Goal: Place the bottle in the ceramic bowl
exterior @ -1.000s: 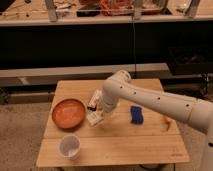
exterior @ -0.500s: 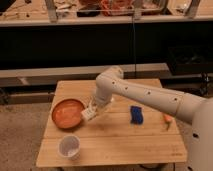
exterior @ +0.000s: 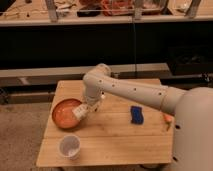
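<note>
One camera view takes in a pale slatted wooden table (exterior: 120, 135) with a smooth white robot arm (exterior: 135, 91) reaching across it from the right. The gripper (exterior: 86, 107) hangs over the right-hand rim of the ceramic bowl (exterior: 64, 114), a wide, shallow, round dish in glossy orange-brown. The bottle (exterior: 80, 111), small, boxy and cream-white with tan markings, sits tilted at the gripper's tip above the bowl's right edge; whether it touches the bowl, and whether the gripper is pinching it or has let go, I cannot tell. Near the front left corner stands a small round white cup (exterior: 69, 147), well apart from the bowl. A flat blue rectangular object (exterior: 136, 115) lies on the boards to the right of the arm, and a small orange thing (exterior: 168, 119) near the right edge is partly hidden by the robot's bulky white body (exterior: 194, 135), which is cut off by the picture's edge. Behind the table runs a pale wooden shelf (exterior: 105, 20) with cluttered items too blurred to name.
</note>
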`<state>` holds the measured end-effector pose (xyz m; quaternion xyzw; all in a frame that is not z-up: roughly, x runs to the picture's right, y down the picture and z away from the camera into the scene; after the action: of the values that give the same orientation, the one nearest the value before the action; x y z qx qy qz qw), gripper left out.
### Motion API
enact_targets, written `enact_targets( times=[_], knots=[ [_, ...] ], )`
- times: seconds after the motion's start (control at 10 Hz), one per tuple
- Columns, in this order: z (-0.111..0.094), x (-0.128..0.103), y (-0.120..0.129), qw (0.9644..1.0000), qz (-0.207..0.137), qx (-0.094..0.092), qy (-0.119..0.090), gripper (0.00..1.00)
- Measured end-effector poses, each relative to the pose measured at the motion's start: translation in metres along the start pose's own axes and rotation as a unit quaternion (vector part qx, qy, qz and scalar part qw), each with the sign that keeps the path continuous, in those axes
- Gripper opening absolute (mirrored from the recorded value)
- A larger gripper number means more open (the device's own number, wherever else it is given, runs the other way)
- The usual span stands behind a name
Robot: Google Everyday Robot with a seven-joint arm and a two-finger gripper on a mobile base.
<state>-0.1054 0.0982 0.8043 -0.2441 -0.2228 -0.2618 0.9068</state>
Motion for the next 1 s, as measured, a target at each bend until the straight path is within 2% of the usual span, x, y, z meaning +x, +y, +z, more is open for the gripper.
enact_targets(
  times=[0.5, 0.9, 1.0],
  knots=[
    [0.012, -0.025, -0.029, 0.9995, -0.032, 0.001, 0.003, 0.00],
    [0.017, -0.028, -0.038, 0.9983, -0.058, -0.004, 0.006, 0.01],
    [0.018, -0.029, -0.039, 0.9981, -0.060, -0.005, 0.008, 0.04]
  ],
)
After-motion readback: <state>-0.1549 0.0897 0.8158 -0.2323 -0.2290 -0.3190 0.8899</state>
